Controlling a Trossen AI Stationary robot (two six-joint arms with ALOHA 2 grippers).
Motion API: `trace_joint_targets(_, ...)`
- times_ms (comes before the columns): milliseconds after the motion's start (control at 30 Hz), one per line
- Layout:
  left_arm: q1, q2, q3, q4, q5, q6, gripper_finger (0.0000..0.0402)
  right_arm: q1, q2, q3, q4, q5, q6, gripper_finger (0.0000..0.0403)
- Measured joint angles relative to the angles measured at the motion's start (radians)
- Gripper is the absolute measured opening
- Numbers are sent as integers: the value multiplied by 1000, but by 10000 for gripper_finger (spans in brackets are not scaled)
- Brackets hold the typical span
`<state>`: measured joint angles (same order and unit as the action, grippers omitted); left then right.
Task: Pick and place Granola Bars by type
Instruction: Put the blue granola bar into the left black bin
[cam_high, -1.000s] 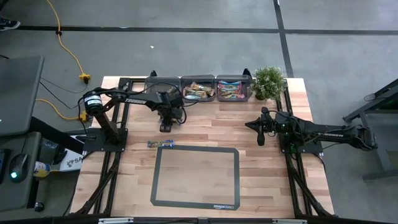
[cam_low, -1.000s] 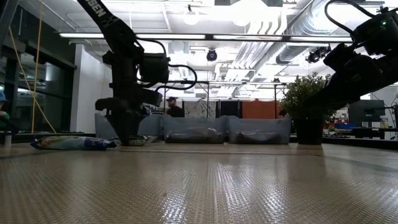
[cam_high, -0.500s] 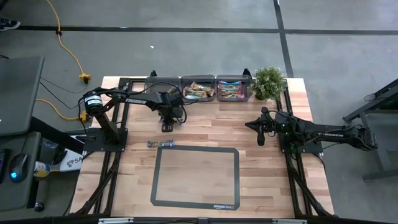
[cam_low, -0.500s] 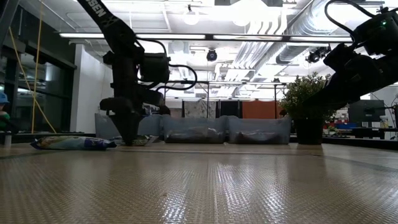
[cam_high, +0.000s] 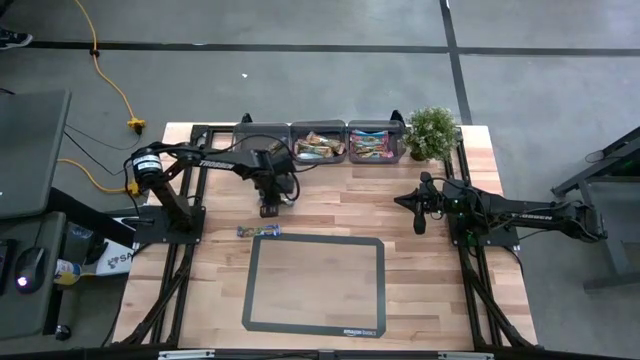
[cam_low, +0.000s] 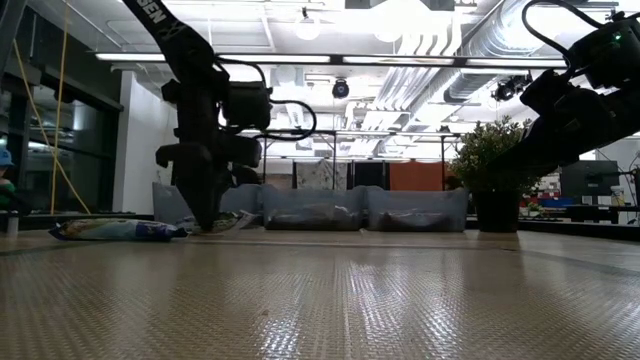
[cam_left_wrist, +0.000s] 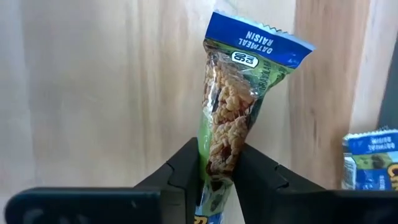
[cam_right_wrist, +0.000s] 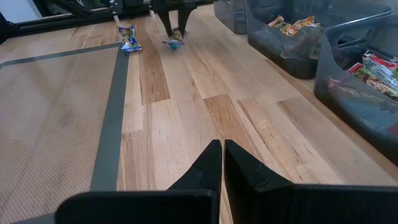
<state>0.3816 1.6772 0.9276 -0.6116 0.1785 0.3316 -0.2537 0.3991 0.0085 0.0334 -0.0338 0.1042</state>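
We judge the sorting well under way but unfinished: two of the clear bins along the table's (cam_high: 330, 200) far edge already hold wrapped bars, the middle bin (cam_high: 318, 146) a jumble of brown-gold and orange packets, the bin next to the potted plant (cam_high: 431, 131) a mix of red and blue ones (cam_high: 367, 146), while the bin at the left end (cam_high: 262, 137) sits largely behind the left arm and we cannot tell its contents. The left claw (cam_left_wrist: 219, 167) is clamped on the lower part of a green-and-blue granola bar (cam_left_wrist: 235, 124) marked oatmeal raisin, its clear window showing knobbly oat clusters, its crimped blue end fanned out flat over the pale wooden planks. In the low view that bar hangs at the claw's tips, close to the table. Another blue-wrapped bar (cam_high: 259, 232) lies loose just outside the dark-bordered mesh mat (cam_high: 314, 285), still to be sorted by our reading. The right claw (cam_right_wrist: 222, 158) waits over bare wood on its own side, its dark fingers pressed together and empty. Glossy film, smoked plastic, woven mat and butcher-block timber make up the scene
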Motion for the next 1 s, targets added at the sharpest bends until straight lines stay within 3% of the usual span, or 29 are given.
trace_joint_targets(500,-17,-87,26,30,130,-55,68,0,0,0,0,0,0,0)
trace_joint_targets(1000,-16,-512,74,161,96,-231,68,0,0,0,0,0,0,0)
